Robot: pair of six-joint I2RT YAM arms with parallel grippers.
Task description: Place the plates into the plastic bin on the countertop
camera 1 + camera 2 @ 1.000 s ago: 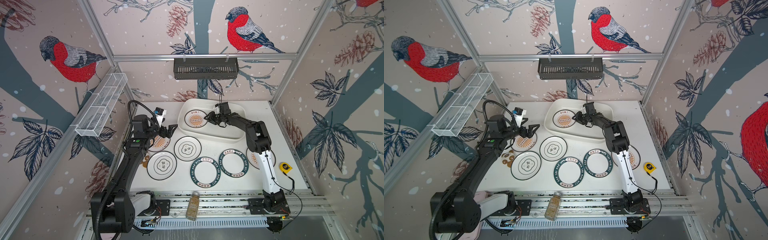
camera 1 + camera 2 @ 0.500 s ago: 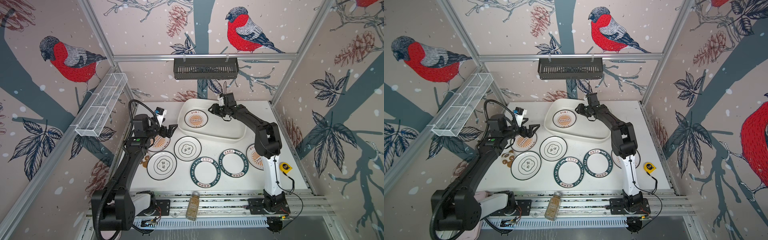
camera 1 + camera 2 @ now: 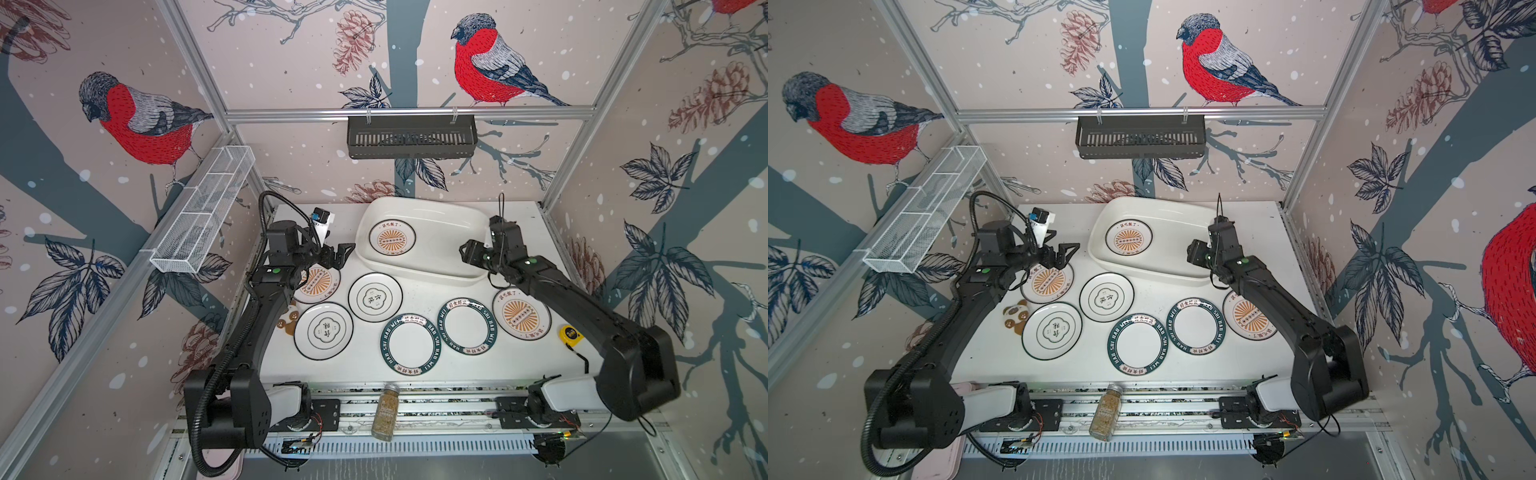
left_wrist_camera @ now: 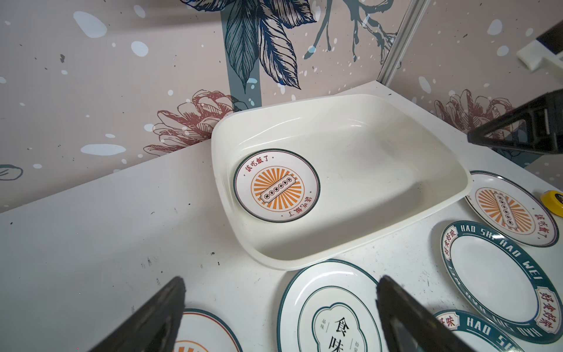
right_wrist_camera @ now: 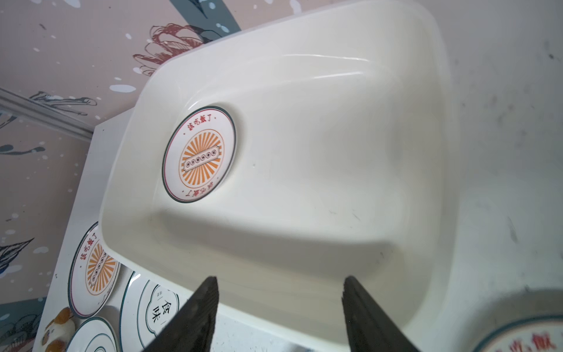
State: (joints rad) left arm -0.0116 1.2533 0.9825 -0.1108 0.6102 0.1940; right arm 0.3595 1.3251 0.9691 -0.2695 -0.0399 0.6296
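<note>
The white plastic bin point(image 3: 415, 272) stands at the back of the countertop point(image 3: 515, 365), and one orange-sunburst plate point(image 3: 392, 237) lies flat in its left end. Several more plates lie on the countertop: a sunburst one point(image 3: 318, 284) under my left arm, two with flower emblems point(image 3: 375, 297) point(image 3: 323, 330), two with green lettered rims point(image 3: 410, 350) point(image 3: 468, 331), and a sunburst one point(image 3: 521, 313) on the right. My left gripper point(image 3: 347, 253) point(image 4: 281, 280) hovers open and empty beside the bin's left corner. Open and empty too, my right gripper point(image 3: 464, 249) point(image 5: 280, 279) hangs over the bin's right near rim.
A black slotted basket point(image 3: 411, 137) hangs on the back wall, and a white wire rack point(image 3: 203, 210) on the left wall. A brown cookie-like coaster point(image 3: 288, 320) lies by the left arm. A yellow tape measure point(image 3: 569, 333) sits at the right edge, and a spice jar point(image 3: 384, 411) on the front rail.
My right gripper has drawn back from the plate in the bin, moving to the bin's right end, and its jaws have spread wider. The left arm has stayed still.
</note>
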